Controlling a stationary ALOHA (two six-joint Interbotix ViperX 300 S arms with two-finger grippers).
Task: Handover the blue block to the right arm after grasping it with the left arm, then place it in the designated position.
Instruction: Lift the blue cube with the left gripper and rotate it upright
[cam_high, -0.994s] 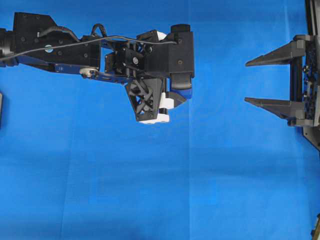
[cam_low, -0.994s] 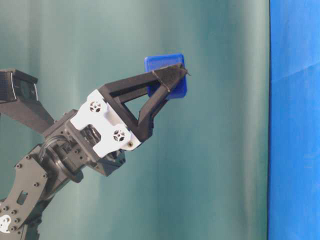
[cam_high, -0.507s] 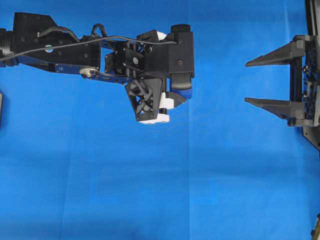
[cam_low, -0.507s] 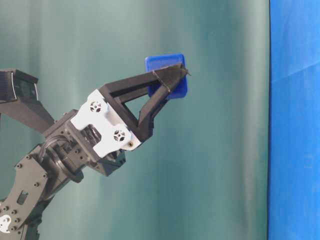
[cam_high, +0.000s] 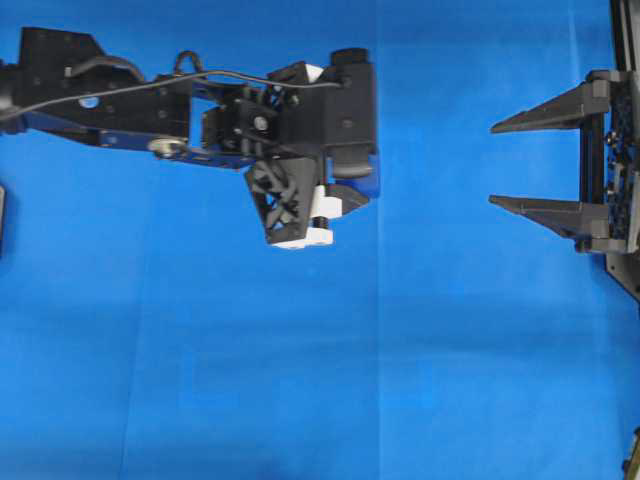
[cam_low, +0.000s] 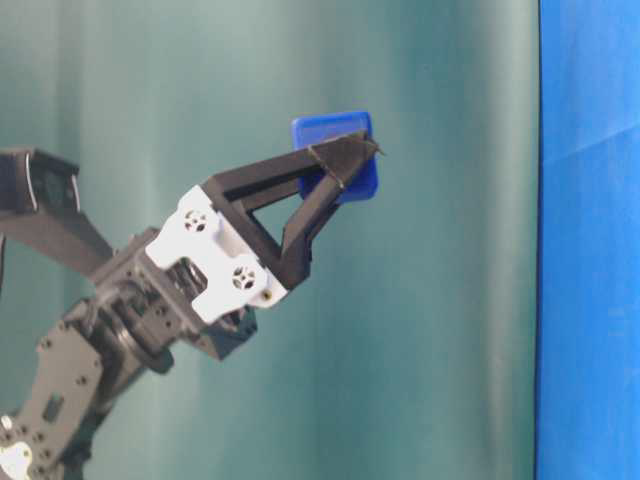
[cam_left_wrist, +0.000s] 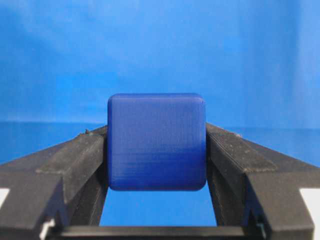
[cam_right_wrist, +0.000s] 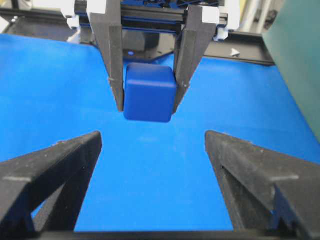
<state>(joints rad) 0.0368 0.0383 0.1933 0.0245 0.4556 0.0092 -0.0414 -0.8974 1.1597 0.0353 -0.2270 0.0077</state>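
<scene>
Overhead exterior view: the left arm (cam_high: 120, 100) reaches in from the left edge above the blue cloth (cam_high: 300, 380) covering the worktop, its wrist camera housing and white bracket pieces masking most of what it carries; only a sliver of the blue block (cam_high: 370, 186) shows at the housing's right lower corner. The right arm (cam_high: 615, 170) sits at the right edge, well apart from the left arm, with the right gripper (cam_high: 492, 165) spread wide, its 2 pointed fingers aimed left and nothing between them. Table-level exterior view: the left gripper (cam_low: 350, 160) is tilted upward and pinches the block at its fingertips, the block raised clear of the cloth against a teal backdrop (cam_low: 450, 300). Left wrist view: the block sits squarely between the 2 black fingers (cam_left_wrist: 75, 160), each finger pressed flat against one side face, with the block's front face towards the camera and blue cloth beyond it. Right wrist view: the block hangs between the left gripper's 2 downward-pointing fingers, above the cloth and in line with the gap of the right gripper's own spread fingers (cam_right_wrist: 50, 170), which stand apart from it on both sides, not touching
</scene>
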